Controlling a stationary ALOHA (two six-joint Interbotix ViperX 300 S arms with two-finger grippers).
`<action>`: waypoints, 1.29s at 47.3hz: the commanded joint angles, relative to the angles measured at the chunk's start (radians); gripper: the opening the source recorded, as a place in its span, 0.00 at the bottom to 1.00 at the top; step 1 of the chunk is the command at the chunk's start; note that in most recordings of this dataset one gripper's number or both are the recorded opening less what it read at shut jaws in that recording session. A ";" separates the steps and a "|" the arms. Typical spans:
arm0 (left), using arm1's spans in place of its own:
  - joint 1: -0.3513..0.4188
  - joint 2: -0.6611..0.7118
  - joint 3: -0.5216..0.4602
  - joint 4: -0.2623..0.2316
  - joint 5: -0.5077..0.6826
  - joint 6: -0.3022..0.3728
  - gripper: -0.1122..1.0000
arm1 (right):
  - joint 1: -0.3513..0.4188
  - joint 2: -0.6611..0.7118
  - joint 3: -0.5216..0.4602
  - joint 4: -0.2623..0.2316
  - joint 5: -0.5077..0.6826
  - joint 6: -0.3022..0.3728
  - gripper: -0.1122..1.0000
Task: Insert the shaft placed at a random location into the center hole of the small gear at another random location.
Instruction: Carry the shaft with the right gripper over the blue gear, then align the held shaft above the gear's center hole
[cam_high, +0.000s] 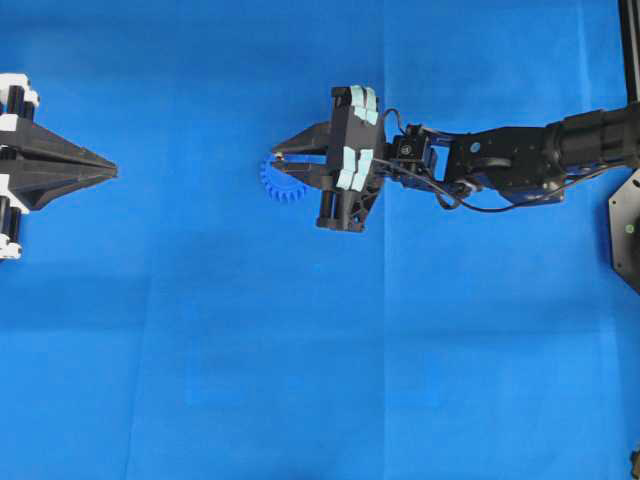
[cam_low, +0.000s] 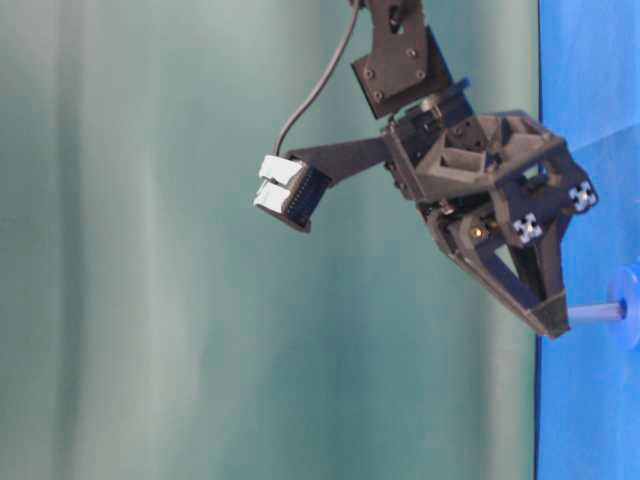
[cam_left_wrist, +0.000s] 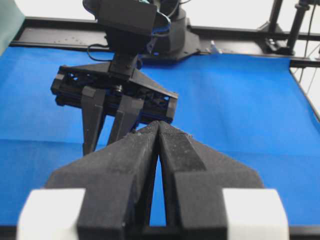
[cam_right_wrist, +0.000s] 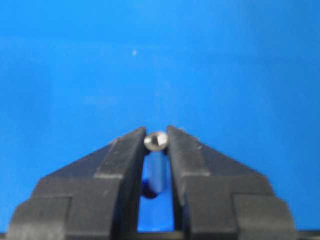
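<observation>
Insertion step: right gripper (cam_high: 277, 157) pinched on shaft (cam_right_wrist: 156, 141) at fingertips, directly over small gear (cam_high: 283, 183) mid-table; in table-level view pin tip at or just entering the hub, can't tell if seated. Left gripper (cam_left_wrist: 159, 131) closed, empty, parked at left edge. Next: keep pin aligned w/ center hole, push in along pin axis, then release.

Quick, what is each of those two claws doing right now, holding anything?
Left gripper: shut, holding nothing.
Right gripper: shut on the shaft, right over the small gear.
</observation>
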 joint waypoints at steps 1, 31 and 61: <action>-0.002 0.008 -0.008 0.002 -0.009 -0.002 0.10 | 0.000 -0.002 -0.020 0.003 -0.015 0.002 0.13; -0.002 0.006 -0.003 0.003 -0.009 -0.002 0.10 | 0.000 -0.003 -0.012 0.005 -0.015 0.002 0.13; -0.002 0.006 -0.003 0.002 -0.011 -0.003 0.10 | 0.003 -0.141 -0.011 0.003 0.032 -0.032 0.13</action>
